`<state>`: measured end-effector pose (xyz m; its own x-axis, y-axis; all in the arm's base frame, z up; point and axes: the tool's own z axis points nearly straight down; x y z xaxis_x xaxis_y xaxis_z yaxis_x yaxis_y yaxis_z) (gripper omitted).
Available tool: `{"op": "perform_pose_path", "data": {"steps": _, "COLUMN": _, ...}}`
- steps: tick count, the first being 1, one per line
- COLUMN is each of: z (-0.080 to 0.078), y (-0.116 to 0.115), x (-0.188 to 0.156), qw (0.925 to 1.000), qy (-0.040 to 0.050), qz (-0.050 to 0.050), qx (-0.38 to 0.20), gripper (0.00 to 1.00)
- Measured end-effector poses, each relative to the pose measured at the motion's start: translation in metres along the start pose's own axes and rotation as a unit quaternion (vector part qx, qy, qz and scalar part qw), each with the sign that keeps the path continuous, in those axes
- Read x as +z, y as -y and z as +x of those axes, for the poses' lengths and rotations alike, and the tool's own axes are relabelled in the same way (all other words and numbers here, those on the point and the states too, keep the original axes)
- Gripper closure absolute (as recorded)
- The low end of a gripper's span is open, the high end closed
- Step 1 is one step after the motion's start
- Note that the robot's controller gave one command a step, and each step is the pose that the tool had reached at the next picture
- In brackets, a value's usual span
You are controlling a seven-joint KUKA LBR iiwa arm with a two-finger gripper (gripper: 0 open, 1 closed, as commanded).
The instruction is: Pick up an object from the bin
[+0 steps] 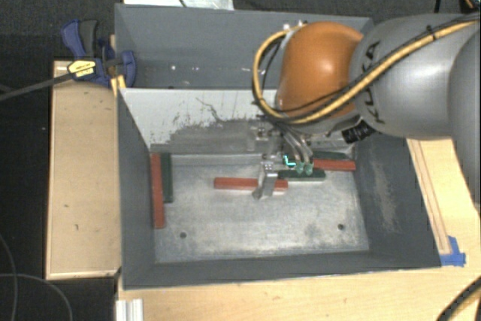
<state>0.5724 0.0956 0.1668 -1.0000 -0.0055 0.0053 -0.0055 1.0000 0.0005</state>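
Observation:
My gripper is down at the middle of the bin floor. Its tip rests at the right end of a flat red-brown stick that lies crosswise there. Just to the right lies a small dark green piece, and a second red stick pokes out from under the arm behind it. The arm's orange cover hides the gripper's upper part.
Along the bin's left wall a long red stick lies lengthwise, with a dark green stick close beside it. The arm comes in from the right and covers the bin's back right part.

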Motion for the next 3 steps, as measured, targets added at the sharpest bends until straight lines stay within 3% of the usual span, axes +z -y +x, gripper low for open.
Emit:
{"op": "perform_pose_path", "data": {"steps": 1, "z": -0.006, "y": 0.021, "x": 0.096, "qw": 0.9996, "qy": 0.0, "qz": 0.001, "qx": -0.029, "gripper": 0.0}}
{"op": "perform_pose_path", "data": {"steps": 2, "z": -0.009, "y": 0.02, "x": 0.091, "qw": 0.9996, "qy": 0.0037, "qz": 0.0, "qx": -0.027, "gripper": 1.0}}
{"op": "perform_pose_path", "data": {"steps": 3, "z": -0.006, "y": 0.055, "x": -0.047, "qw": 0.9979, "qy": 0.0083, "qz": 0.001, "qx": -0.065, "gripper": 1.0}}
